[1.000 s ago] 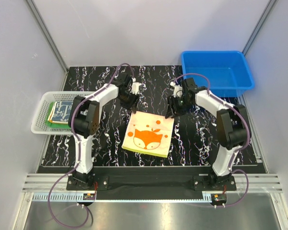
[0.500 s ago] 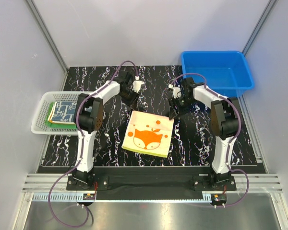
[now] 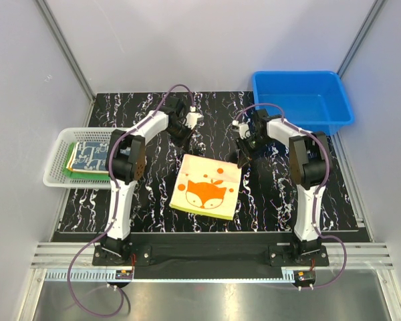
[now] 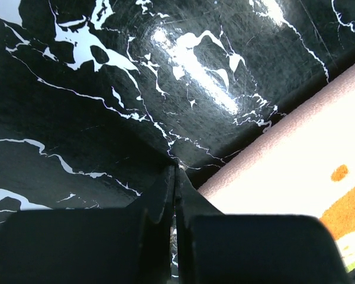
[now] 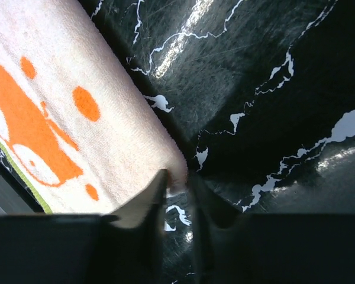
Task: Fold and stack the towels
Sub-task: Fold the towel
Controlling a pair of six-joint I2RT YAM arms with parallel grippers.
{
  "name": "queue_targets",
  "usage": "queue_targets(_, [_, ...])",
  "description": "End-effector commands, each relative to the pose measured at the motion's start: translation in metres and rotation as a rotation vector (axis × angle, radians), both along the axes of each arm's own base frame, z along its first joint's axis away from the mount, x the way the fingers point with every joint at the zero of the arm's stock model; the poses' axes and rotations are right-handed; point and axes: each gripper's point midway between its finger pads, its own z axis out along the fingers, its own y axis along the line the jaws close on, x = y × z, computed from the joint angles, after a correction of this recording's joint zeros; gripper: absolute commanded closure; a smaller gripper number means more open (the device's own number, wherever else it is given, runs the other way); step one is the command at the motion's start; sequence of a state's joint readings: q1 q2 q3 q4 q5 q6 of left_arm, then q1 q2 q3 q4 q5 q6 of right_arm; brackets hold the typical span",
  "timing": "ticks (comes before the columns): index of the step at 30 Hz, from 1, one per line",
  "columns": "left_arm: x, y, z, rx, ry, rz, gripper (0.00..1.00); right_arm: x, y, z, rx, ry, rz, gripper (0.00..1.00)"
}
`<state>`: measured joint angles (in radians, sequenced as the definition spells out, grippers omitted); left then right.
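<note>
The towel with the orange fox face [image 3: 207, 187] lies folded in the middle of the black marble table [image 3: 281, 194]. My right gripper [image 3: 241, 159] is at its far right corner. In the right wrist view the jaws [image 5: 178, 177] are pinched on that corner of the fox towel [image 5: 77, 118]. My left gripper [image 3: 181, 139] sits just beyond the far left corner. In the left wrist view its tips [image 4: 176, 169] are shut on nothing, resting on bare table beside the fox towel's edge [image 4: 296, 171]. Other towels [image 3: 88, 155] lie stacked in the white basket, navy-and-white one on top.
The white basket [image 3: 53, 167] stands at the table's left edge. A blue bin [image 3: 297, 75] stands at the back right. Grey walls close in the back and both sides.
Both grippers have closed: the left one fully, beside the towel, and the right one onto the towel's far right corner. The towel has not moved.
</note>
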<state>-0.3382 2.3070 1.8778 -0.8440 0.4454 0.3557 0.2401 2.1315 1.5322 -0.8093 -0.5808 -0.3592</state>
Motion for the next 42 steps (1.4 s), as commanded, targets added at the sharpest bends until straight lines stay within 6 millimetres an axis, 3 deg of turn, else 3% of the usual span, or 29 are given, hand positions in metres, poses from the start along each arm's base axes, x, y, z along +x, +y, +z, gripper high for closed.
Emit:
queue_targets(1, [0.005, 0.000, 0.014, -0.018, -0.025, -0.014, 1.00, 0.008, 0.002, 0.001, 0.026, -0.026, 0.032, 0.79])
queue_targets(5, [0.021, -0.002, 0.054, -0.074, -0.104, 0.007, 0.96, 0.018, 0.004, 0.003, 0.032, -0.058, 0.049, 0.99])
queue_targets(6, [0.025, -0.001, 0.063, -0.073, -0.127, 0.011, 0.88, 0.020, 0.006, 0.001, 0.039, -0.057, 0.064, 1.00])
queue_targets(8, [0.029, 0.002, 0.074, -0.053, -0.146, 0.004, 0.82, 0.028, 0.008, 0.006, 0.046, -0.084, 0.081, 1.00])
queue_targets(11, [0.025, 0.005, 0.074, -0.040, -0.126, -0.024, 0.72, 0.034, 0.003, 0.002, 0.010, -0.093, 0.104, 1.00])
queue_targets(16, [0.003, 0.003, 0.057, -0.060, -0.025, -0.096, 0.56, 0.046, 0.003, 0.004, 0.004, -0.118, 0.131, 1.00])
queue_targets(27, [-0.007, 0.010, 0.023, -0.017, 0.057, -0.138, 0.47, 0.067, 0.010, 0.010, 0.025, -0.177, 0.153, 1.00])
queue_targets(32, [-0.008, 0.017, 0.008, 0.033, 0.081, -0.131, 0.53, 0.069, 0.010, 0.009, 0.027, -0.184, 0.156, 1.00])
queue_targets(35, [-0.007, 0.016, 0.005, 0.034, 0.081, -0.131, 0.78, 0.068, 0.010, 0.009, 0.027, -0.186, 0.158, 1.00])
queue_targets(36, [-0.006, 0.017, 0.007, 0.034, 0.077, -0.125, 0.97, 0.069, 0.010, 0.008, 0.024, -0.187, 0.159, 1.00])
queue_targets(42, [0.005, 0.014, 0.028, 0.029, 0.019, -0.072, 1.00, 0.079, 0.000, 0.018, -0.029, -0.254, 0.130, 1.00])
